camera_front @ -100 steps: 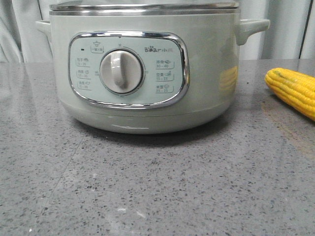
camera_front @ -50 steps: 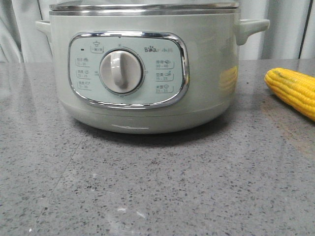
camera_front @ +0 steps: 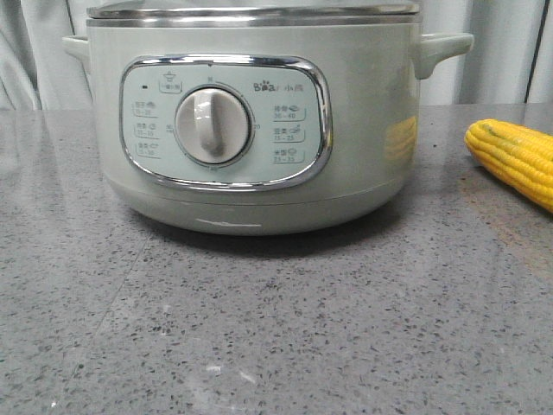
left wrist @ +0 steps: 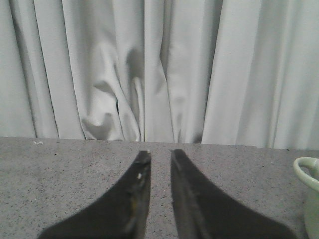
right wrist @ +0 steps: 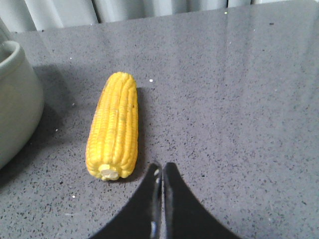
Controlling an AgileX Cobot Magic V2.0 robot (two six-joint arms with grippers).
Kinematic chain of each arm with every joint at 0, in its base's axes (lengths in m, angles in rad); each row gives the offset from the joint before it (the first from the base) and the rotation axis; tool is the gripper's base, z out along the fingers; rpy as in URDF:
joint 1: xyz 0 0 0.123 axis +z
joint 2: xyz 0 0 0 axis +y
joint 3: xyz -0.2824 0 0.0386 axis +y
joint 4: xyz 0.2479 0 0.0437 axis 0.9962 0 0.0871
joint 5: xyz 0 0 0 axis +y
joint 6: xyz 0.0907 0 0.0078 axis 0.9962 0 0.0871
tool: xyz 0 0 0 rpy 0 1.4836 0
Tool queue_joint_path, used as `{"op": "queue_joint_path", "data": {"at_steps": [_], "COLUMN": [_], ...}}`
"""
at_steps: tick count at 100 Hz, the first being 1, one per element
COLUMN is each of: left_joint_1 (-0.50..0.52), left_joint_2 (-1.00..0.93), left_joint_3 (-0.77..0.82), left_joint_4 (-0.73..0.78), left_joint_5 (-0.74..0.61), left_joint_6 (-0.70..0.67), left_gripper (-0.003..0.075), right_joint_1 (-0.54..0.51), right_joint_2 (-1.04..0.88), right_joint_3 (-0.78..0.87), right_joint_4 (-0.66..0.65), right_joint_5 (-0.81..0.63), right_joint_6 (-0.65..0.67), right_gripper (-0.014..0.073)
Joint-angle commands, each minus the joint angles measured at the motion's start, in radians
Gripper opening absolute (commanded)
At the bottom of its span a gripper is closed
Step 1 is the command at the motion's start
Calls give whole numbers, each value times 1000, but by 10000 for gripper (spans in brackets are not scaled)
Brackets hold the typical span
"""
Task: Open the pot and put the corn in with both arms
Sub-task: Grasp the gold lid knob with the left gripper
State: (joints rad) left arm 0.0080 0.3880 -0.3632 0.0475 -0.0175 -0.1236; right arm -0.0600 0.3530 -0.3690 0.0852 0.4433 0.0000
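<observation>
The pale-green pot [camera_front: 251, 121] stands on the grey table, its control panel and cream dial [camera_front: 213, 126] facing me. A glass lid with a metal rim [camera_front: 251, 12] lies on top of it. The yellow corn [camera_front: 517, 158] lies on the table to the pot's right. In the right wrist view the corn [right wrist: 113, 125] lies just beside and ahead of my right gripper [right wrist: 162, 167], which is shut and empty. My left gripper [left wrist: 158, 154] hovers above the table with a narrow gap between its jaws, holding nothing. A pot handle [left wrist: 307, 174] shows at the edge of that view.
Pale curtains [left wrist: 149, 69] hang behind the table's far edge. The pot's wall [right wrist: 15, 99] shows beside the corn in the right wrist view. The grey speckled table [camera_front: 276, 328] stretches in front of the pot.
</observation>
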Motion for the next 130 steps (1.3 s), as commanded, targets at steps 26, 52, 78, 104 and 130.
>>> {"op": "queue_joint_path", "data": {"at_steps": [26,52,78,104,130], "left_joint_1": [-18,-240,-524,-647,-712], "left_joint_2": [102,298,569,795,916], "left_joint_3": [-46,-121,-278,-432,-519], "left_joint_4": [-2,-2,-2,15,16], "left_joint_5": [-271,-330,-388,-439,-458], "left_joint_6": [-15,-15,-15,-7,-7], "left_gripper": [476,472,472,472,472], "right_joint_1": [2,2,2,2,2], "right_joint_2": [18,18,18,18,18], "right_joint_3": [-35,-35,-35,-35,-35], "right_joint_4": [2,2,2,2,2], "right_joint_5": [-66,-73,-78,-78,-79], "right_joint_6": [0,0,0,0,0], "right_gripper": [-71,-71,-71,-71,-71]}}
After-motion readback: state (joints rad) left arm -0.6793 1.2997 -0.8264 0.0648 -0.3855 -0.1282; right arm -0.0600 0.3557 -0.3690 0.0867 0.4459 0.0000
